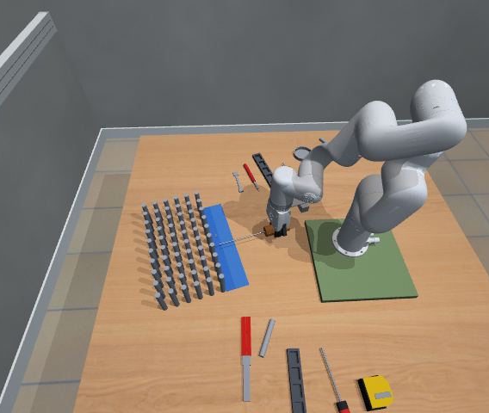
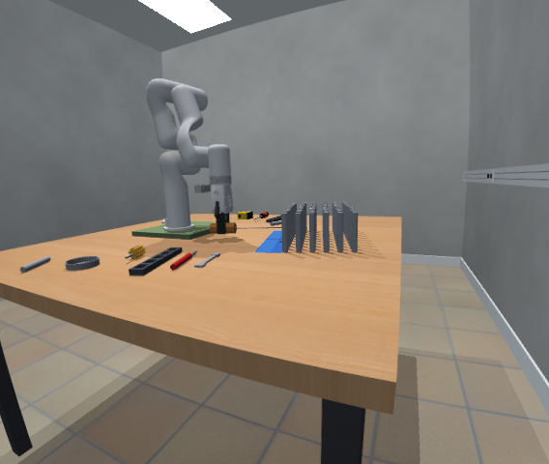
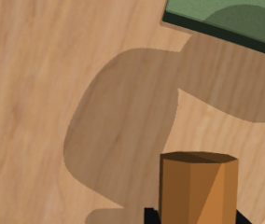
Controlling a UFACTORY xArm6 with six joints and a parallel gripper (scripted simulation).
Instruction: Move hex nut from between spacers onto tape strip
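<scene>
Clenched around the faceted orange-brown handle of the hook pick (image 1: 269,231): the black hand (image 1: 279,230) of the smooth white arm (image 1: 396,133), pointing straight down near the middle of the wood-grain counter (image 1: 182,355). Seen in the wrist view as a blunt many-sided wooden end (image 3: 198,187) with a dark fingertip (image 3: 151,217) low on its left. Lies level, just above the wood, with the thin metal shaft reaching toward the counter's left edge and ending over the flat blue strip of tape (image 1: 229,257).

Stand upright in tidy rows on the left side of the strip: the matte grey cylindrical spacers (image 1: 177,249), the nearest row touching or just beside the tape's edge.

Cannot be made out with certainty: the hex nut. Shows only as a tiny grey speck (image 1: 215,235) on the tape beside the hook end, too small to tell its shape.

Bolted to a flat dull-green base plate (image 1: 392,284) toward the counter's right edge: the arm's round foot.

Along the near edge: a red-handled flat tool (image 1: 245,342), a short grey rod (image 1: 267,337), a dark compartmented tray (image 1: 295,378) and a boxy yellow tape measure (image 1: 376,391).
</scene>
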